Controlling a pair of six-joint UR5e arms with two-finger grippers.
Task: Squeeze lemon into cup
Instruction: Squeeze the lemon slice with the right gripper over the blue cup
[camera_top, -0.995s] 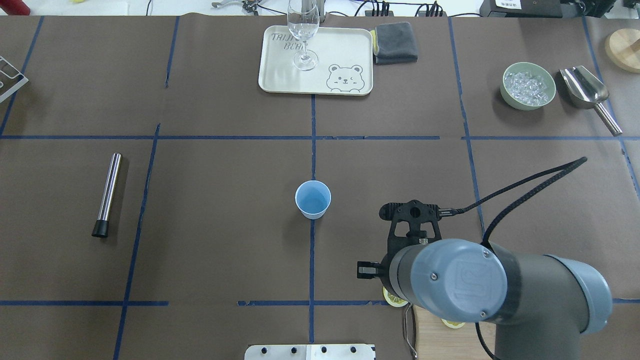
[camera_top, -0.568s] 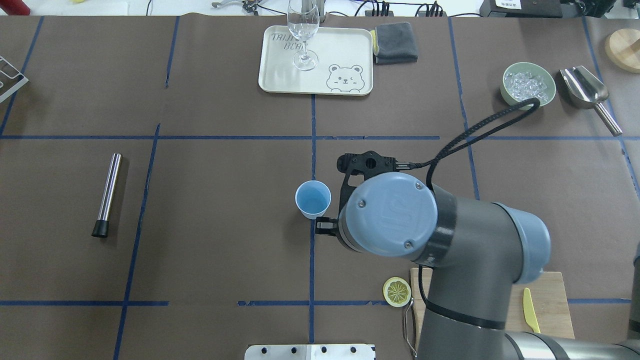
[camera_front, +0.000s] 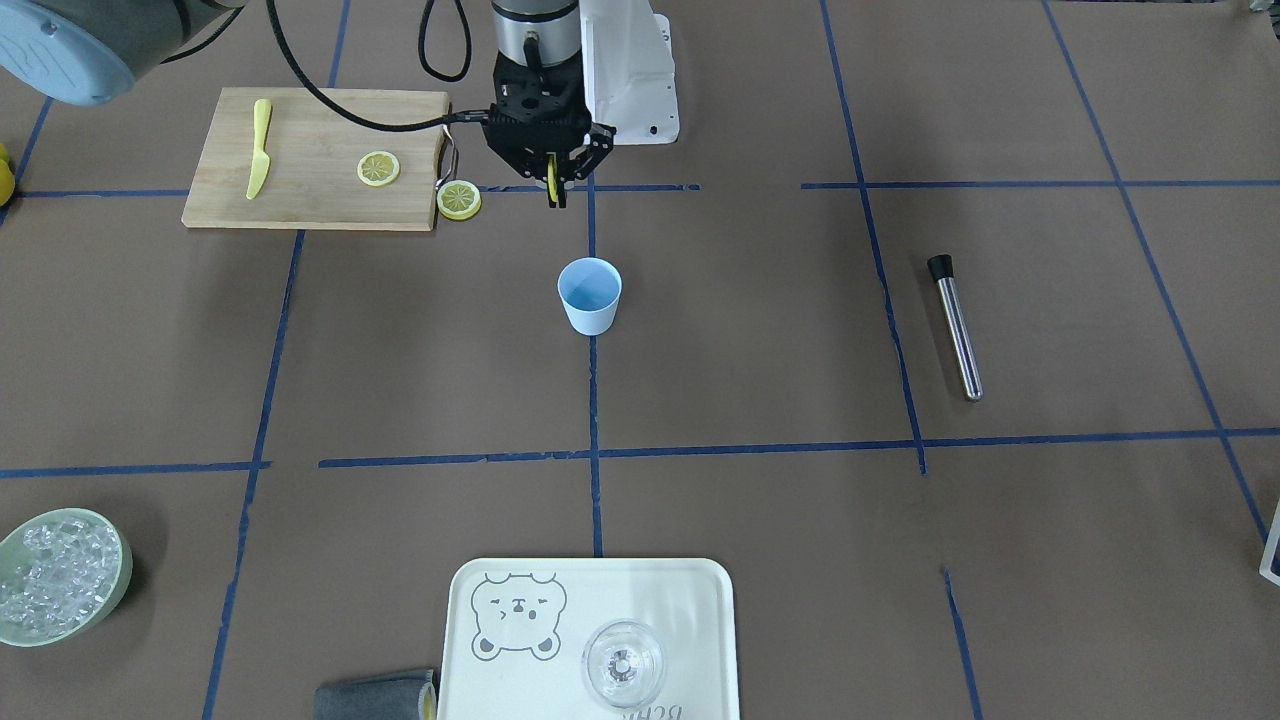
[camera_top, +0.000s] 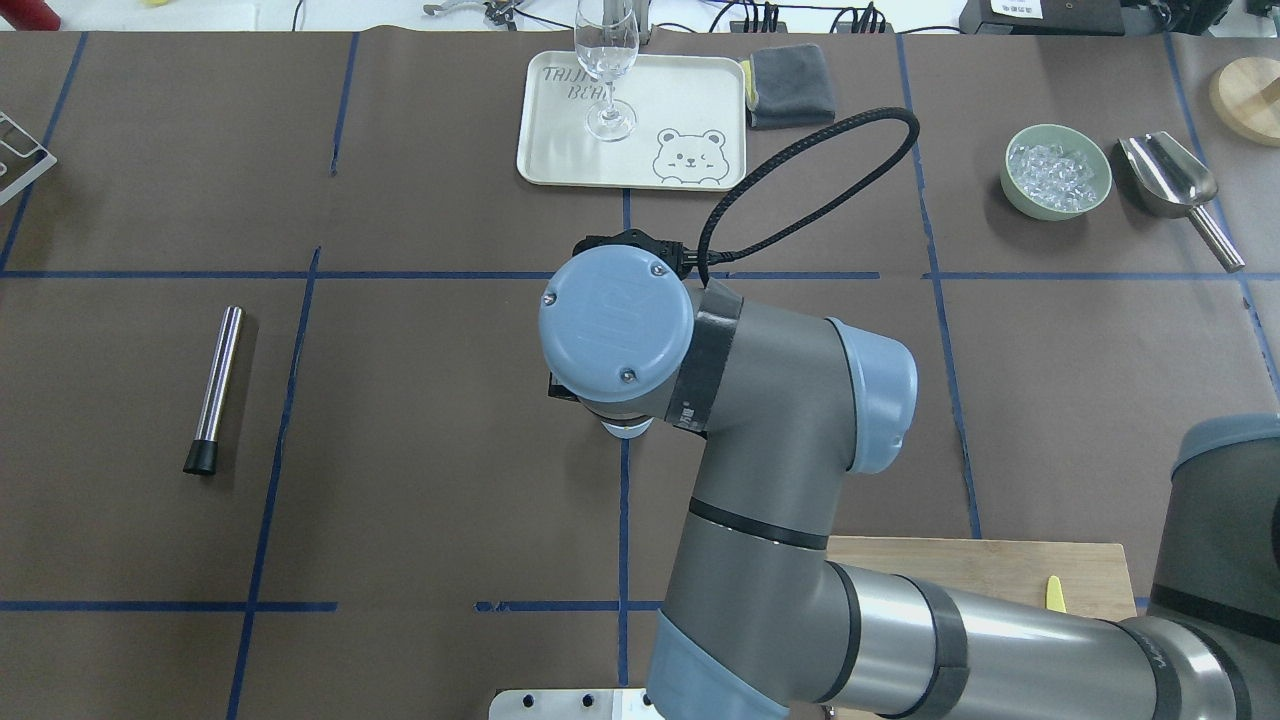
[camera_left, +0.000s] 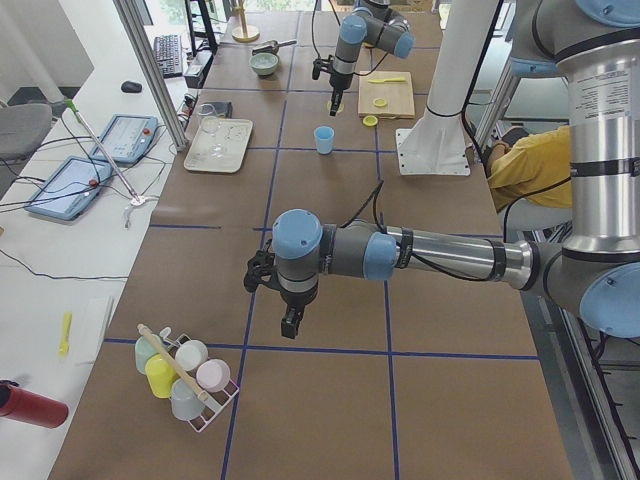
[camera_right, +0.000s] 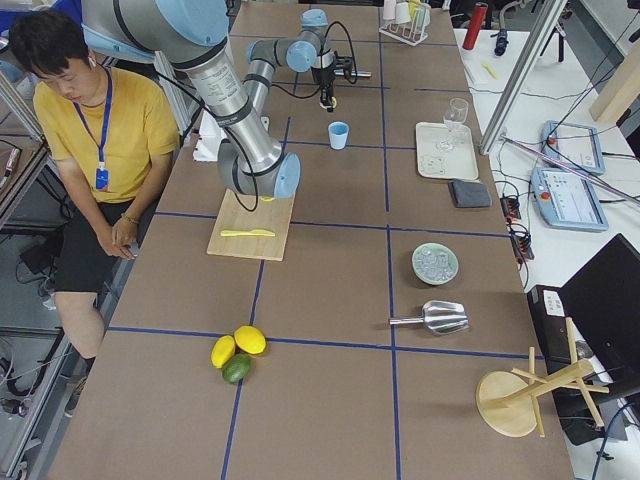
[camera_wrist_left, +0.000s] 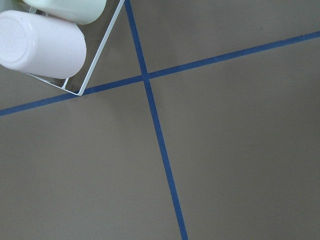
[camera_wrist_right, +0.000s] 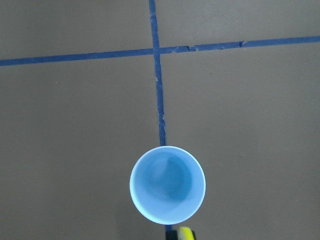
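The light-blue cup (camera_front: 589, 295) stands upright at the table's middle. In the overhead view only a sliver of it (camera_top: 625, 431) shows under my right wrist. My right gripper (camera_front: 553, 190) is shut on a thin yellow lemon slice (camera_front: 551, 178), held edge-on well above the table. In the right wrist view the cup's open mouth (camera_wrist_right: 167, 185) lies just beyond the slice's tip (camera_wrist_right: 186, 233). My left gripper (camera_left: 293, 320) hangs over bare table far to the left; I cannot tell whether it is open or shut.
A wooden cutting board (camera_front: 320, 130) near the robot bears a yellow knife (camera_front: 258, 147) and a lemon slice (camera_front: 379, 168); another slice (camera_front: 459, 200) lies beside it. There are also a steel muddler (camera_front: 957, 325), a tray (camera_front: 700, 600) with a glass (camera_front: 622, 662), an ice bowl (camera_front: 118, 570) and a cup rack (camera_wrist_left: 95, 60).
My right arm has swung from the cutting board's corner to the left and forward, and now stands over the cup. The cup has not moved.
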